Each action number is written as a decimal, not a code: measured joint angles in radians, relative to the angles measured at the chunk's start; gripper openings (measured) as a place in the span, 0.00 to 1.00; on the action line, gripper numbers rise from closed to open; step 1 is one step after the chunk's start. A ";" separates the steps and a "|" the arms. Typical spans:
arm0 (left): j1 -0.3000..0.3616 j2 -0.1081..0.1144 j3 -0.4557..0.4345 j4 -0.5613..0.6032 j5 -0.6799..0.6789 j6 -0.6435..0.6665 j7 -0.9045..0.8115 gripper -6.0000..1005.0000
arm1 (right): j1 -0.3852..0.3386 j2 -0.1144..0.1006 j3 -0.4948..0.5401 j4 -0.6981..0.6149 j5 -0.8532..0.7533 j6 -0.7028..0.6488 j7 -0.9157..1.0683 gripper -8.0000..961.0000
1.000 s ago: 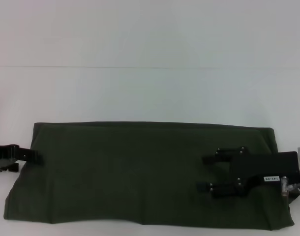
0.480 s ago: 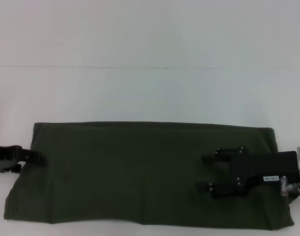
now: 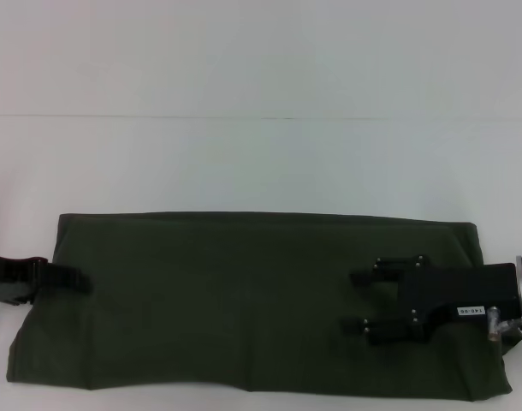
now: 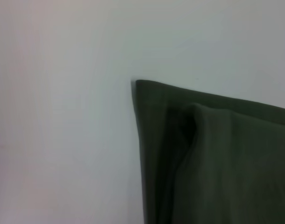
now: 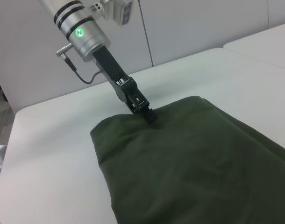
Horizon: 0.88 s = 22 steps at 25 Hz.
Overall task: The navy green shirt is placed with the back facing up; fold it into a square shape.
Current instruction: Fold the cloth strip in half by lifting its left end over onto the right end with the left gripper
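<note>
Your left claw (image 3: pixel 73 279) has slid further onto the shirt (image 3: pixel 244 300) edge, grip unclear; right claw (image 3: pixel 357 301) hangs open, empty.

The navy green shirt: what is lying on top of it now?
Over the navy green shirt, the right gripper hovers with fingers apart; the left gripper reaches its left edge. Contact cannot be seen.

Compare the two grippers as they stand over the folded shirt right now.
The left gripper sits at the shirt's left edge with only its tip over the cloth; the right gripper reaches well in over the shirt's right part. The right one's jaws stand open with a clear gap; the left one's jaws look shut at the cloth edge in the right wrist view. Both are black and point inward towards each other.
</note>
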 joint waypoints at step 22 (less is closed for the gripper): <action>-0.024 -0.002 -0.003 -0.040 -0.021 0.012 -0.001 0.83 | 0.001 0.000 -0.002 -0.002 -0.003 -0.006 0.011 0.87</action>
